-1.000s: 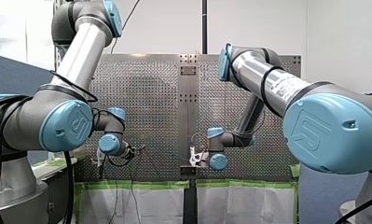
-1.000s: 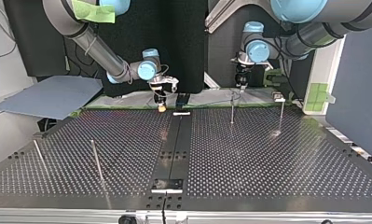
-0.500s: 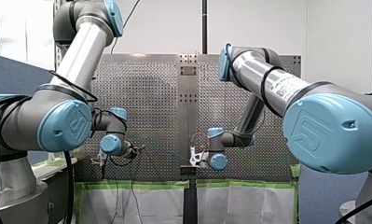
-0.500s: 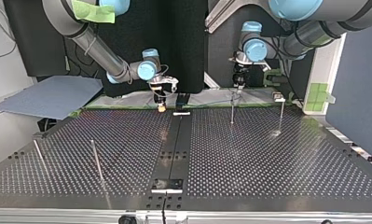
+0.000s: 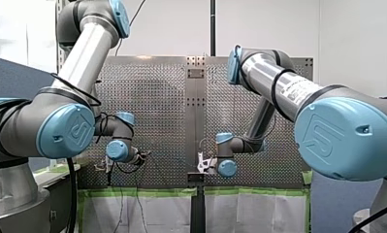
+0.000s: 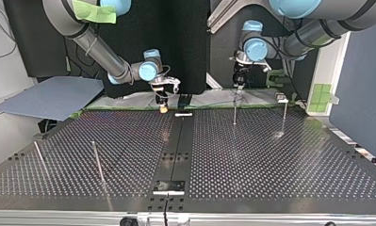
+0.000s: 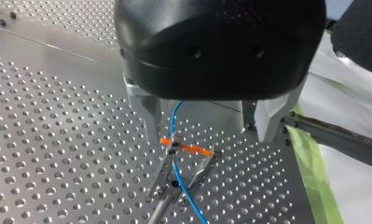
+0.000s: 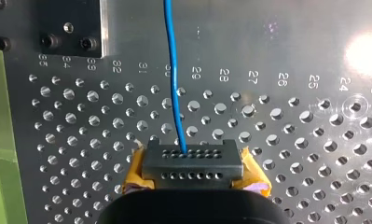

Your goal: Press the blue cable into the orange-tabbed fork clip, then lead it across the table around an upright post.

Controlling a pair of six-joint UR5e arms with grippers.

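Where table (image 8: 291,46) reads 29-24 | right end effector (image 8: 190,161) pinches blue cable (image 8: 172,70) | left end effector (image 7: 207,133) spread

We log the blue cable (image 8: 173,70) and the orange tab (image 7: 193,150) on the bare-metal fork clip. The table (image 6: 270,165) is dark grey with a regular hole grid, and silver close up. Our right gripper (image 8: 192,163) is black with yellow pads. Our left gripper (image 7: 208,138) has a black body and silver fingers. Green tape (image 7: 314,186) lines the table edge. The arm tubes (image 5: 87,46) are silver-grey, with light blue joint caps (image 5: 346,138).
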